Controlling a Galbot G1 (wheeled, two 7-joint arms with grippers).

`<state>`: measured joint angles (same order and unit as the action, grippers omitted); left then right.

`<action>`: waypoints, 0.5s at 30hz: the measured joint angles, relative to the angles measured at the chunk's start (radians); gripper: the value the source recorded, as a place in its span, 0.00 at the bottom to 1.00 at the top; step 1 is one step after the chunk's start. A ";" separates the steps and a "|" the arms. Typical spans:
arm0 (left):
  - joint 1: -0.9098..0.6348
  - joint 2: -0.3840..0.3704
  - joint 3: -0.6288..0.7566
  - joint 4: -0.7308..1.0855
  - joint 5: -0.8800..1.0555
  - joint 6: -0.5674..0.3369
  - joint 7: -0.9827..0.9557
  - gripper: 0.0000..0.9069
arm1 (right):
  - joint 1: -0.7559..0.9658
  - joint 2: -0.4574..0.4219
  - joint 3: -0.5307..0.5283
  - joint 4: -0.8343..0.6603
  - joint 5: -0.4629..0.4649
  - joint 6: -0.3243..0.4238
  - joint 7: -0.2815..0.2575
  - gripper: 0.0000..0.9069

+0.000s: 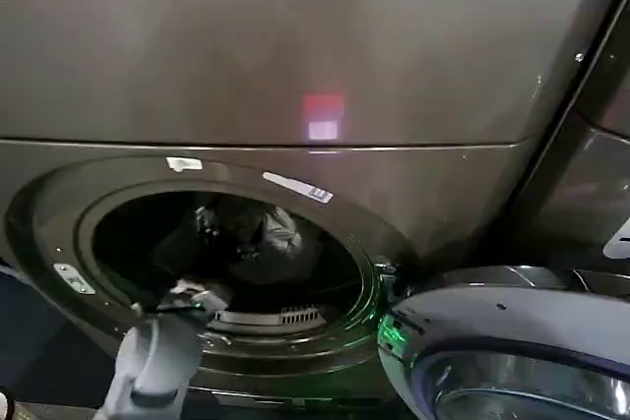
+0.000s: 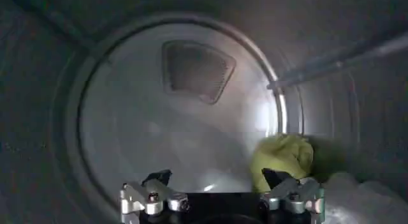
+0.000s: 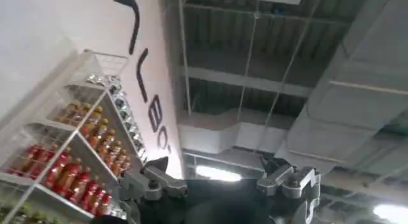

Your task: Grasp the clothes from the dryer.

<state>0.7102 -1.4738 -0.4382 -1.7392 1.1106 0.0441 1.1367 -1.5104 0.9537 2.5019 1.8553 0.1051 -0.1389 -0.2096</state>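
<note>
The left gripper (image 2: 222, 196) is reaching through the porthole of the dryer (image 1: 295, 66), jaws spread wide and empty, presumably to straddle a garment. The yellow-green garment (image 2: 282, 159) is lying on the drum floor just beyond one fingertip, the whitish garment (image 2: 360, 198) beside it. The right gripper (image 3: 220, 184), jaws apart, is pointing at the ceiling (image 3: 274, 66), parked.

Dark bronze-grey dryer (image 1: 295, 66) with wide round porthole open at the front. Inside, on the drum (image 2: 178, 123) floor: yellow-green garment (image 2: 284, 158) at about four o'clock of the round back wall, whitish garment (image 2: 363, 196) just beside it, nearer five o'clock.
</note>
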 measured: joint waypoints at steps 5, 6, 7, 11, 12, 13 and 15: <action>-0.064 0.002 0.018 0.085 0.014 -0.020 0.084 1.00 | -0.001 0.000 -0.009 0.000 0.000 0.000 -0.001 1.00; -0.076 0.004 0.024 0.104 0.015 -0.022 0.097 1.00 | 0.000 0.000 -0.010 0.001 0.000 0.000 -0.001 1.00; -0.088 0.006 0.029 0.122 0.016 -0.024 0.110 1.00 | 0.001 0.001 -0.012 0.002 0.000 0.000 -0.002 1.00; -0.131 0.014 0.054 0.194 0.007 -0.024 0.143 1.00 | 0.002 0.003 -0.018 0.002 0.000 0.001 -0.004 1.00; -0.140 0.017 0.061 0.213 0.003 -0.024 0.150 1.00 | 0.002 0.003 -0.018 0.002 0.000 0.001 -0.004 1.00; -0.151 0.019 0.068 0.232 -0.002 -0.022 0.156 1.00 | 0.002 0.003 -0.018 0.001 0.000 0.002 -0.004 1.00; -0.170 0.021 0.081 0.267 -0.014 -0.019 0.167 1.00 | 0.000 0.005 -0.019 0.001 0.000 0.003 -0.005 1.00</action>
<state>0.5402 -1.4526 -0.3571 -1.4725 1.0967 0.0247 1.3032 -1.5106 0.9588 2.4831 1.8564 0.1048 -0.1363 -0.2148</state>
